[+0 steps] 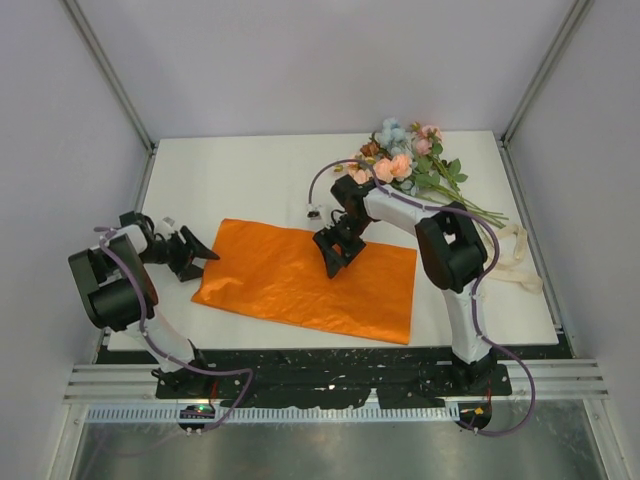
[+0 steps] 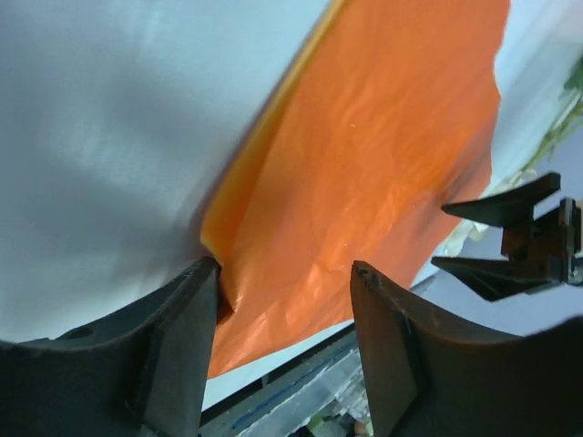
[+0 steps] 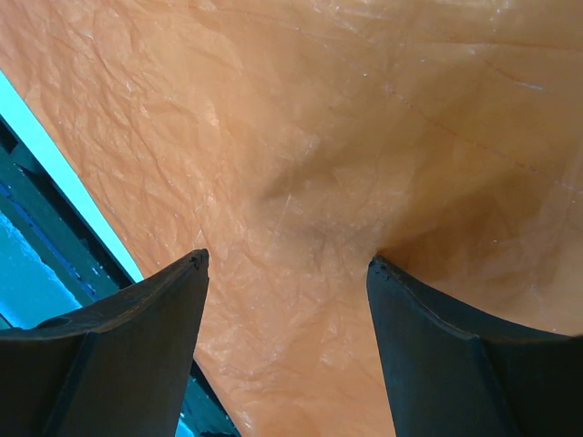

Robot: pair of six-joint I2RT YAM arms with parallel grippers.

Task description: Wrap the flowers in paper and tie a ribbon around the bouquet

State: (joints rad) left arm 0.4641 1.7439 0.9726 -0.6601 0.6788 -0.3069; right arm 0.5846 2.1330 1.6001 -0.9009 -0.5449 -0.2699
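flowers point(image 1: 412, 160) far-right | ribbon point(image 1: 520, 275) right edge | right arm point(image 1: 400, 207) between flowers, paper point(image 1: 290, 285)

Ribbon point(image 1: 525, 275) partly behind right arm point(image 1: 452, 255); paper point(image 3: 364, 137) cropped in wrist views.

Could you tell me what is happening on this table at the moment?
The orange paper lies flat on the white table. The left gripper is at its left edge, jaws apart. The right gripper is down over the middle of the sheet, jaws also apart. The flowers and the ribbon lie to the right, off the paper, so nothing is wrapped yet.
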